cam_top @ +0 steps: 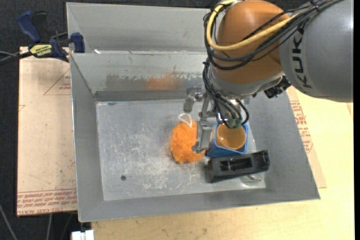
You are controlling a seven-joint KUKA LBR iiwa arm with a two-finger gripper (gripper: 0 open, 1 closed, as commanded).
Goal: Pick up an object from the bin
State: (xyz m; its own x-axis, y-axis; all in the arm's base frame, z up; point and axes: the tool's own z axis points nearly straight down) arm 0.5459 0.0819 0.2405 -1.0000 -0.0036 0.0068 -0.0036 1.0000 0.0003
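At centre of the grey metal bin (112,177) floor: an orange fuzzy scrubber ball (181,146). The end effector (199,135) is lowered at the ball's 3 o'clock edge, against it. Open or closed: cannot tell. Just at 3 o'clock of the end effector is an orange cup (230,137) on a blue piece (215,150). A black block (239,164) lies at 5 o'clock.

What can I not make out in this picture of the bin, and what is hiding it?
1. Camera view: the right side of the orange fluffy ball is behind the gripper.
2. Camera view: the far rim of the orange cup is covered by the wrist cables.
3. Camera view: a clear thing under the black block is mostly covered; its kind is unclear.
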